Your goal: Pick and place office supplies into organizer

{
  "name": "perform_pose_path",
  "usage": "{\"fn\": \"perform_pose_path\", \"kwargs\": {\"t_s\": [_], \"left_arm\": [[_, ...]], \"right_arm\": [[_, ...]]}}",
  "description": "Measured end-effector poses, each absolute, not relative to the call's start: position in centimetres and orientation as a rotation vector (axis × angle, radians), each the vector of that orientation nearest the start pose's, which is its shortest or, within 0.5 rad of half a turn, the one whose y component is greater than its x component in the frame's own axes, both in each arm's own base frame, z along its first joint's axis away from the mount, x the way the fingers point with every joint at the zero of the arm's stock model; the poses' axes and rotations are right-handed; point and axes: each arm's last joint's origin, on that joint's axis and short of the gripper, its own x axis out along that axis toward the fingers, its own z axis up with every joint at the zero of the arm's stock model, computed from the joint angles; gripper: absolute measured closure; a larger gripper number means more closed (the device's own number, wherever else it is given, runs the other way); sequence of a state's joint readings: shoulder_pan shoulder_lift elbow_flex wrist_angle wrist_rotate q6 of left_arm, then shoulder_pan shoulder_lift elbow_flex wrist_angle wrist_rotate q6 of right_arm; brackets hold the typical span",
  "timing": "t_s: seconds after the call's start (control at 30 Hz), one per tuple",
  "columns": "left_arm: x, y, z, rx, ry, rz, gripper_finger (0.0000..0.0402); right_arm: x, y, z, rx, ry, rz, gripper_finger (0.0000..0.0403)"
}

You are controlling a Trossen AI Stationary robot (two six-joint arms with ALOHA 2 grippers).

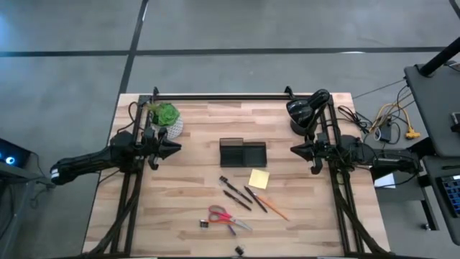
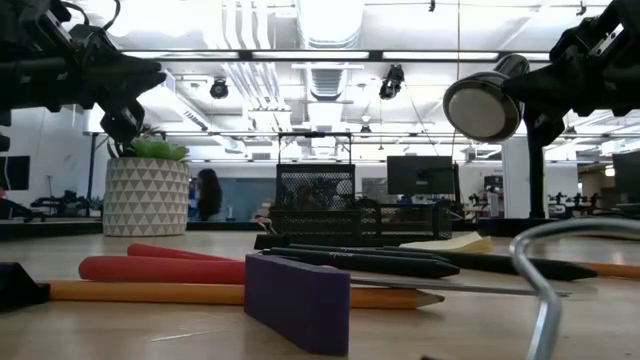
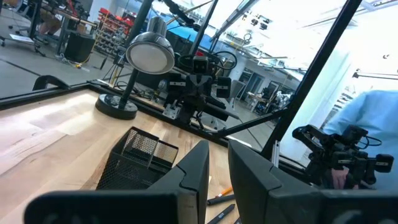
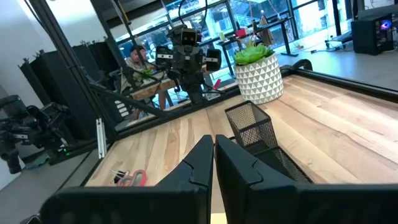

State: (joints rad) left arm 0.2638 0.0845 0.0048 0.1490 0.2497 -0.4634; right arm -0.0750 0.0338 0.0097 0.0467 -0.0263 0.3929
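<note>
Black mesh organizer (image 1: 243, 152) mid-frame empty; scissors (image 1: 224, 216), pens (image 1: 241, 194), pad (image 1: 259, 178) on counter (image 1: 187, 223). Left gripper (image 1: 172, 147) slightly parted, right gripper (image 1: 296, 150) closed, both empty.

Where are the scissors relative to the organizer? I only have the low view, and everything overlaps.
Observer: From above, the red-handled scissors lie well on your camera's side of the organizer, slightly to its left.
Operator: And the sticky pad?
Observer: The yellow sticky-note pad lies just before the organizer's right half, not touching it.
Operator: Which pincer is nearer the scissors?
Observer: Neither clearly. The left pincer and right pincer flank the organizer, level with it, holding nothing.
</note>
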Motion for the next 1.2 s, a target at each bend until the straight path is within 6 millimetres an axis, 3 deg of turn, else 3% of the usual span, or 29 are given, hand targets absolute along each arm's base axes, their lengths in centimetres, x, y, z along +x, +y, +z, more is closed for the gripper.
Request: {"fn": "perform_pose_path", "kwargs": {"t_s": [0.7,0.93,1.2], "left_arm": [[10.0,2.0,17.3,-0.446,-0.069,-0.002,0.0357],[10.0,2.0,17.3,-0.446,-0.069,-0.002,0.0357],[10.0,2.0,17.3,-0.446,-0.069,-0.002,0.0357]], "right_arm": [[9.9,-0.7,16.9,0.398,-0.039,-0.042,0.0390],[9.7,-1.0,18.6,0.784,-0.256,-0.063,0.0390],[9.5,-0.8,21.6,0.886,-0.495,0.108,0.0390]]}}
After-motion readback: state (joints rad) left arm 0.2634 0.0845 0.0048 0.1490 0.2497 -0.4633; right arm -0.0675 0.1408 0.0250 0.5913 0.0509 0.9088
